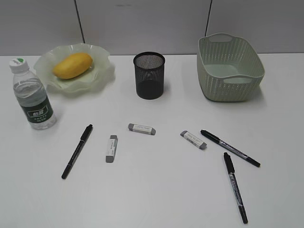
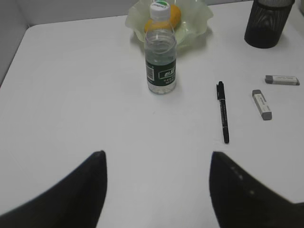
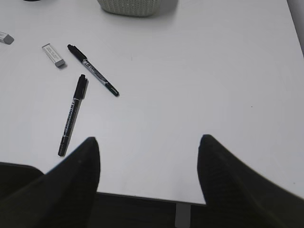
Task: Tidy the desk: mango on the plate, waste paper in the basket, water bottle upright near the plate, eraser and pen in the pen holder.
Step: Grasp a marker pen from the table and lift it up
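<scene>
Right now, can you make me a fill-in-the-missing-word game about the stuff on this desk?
1. The mango lies on the green ____.
2. The water bottle stands upright with a ____ cap.
3. The number of erasers lying on the desk is ____.
4. The pen holder stands between the plate and the ____.

Missing words: plate; white; three; basket

Neither arm was caught by the exterior view. In the left wrist view the pen holder [image 2: 268,23] was cut off by the top edge, and the mango [image 2: 175,15] was largely hidden behind the water bottle [image 2: 160,50]. In the right wrist view only the lower wall of the basket [image 3: 129,6] was shown, and one eraser [image 3: 5,38] was clipped by the left edge. The bottle label's characters could not be read.
</scene>
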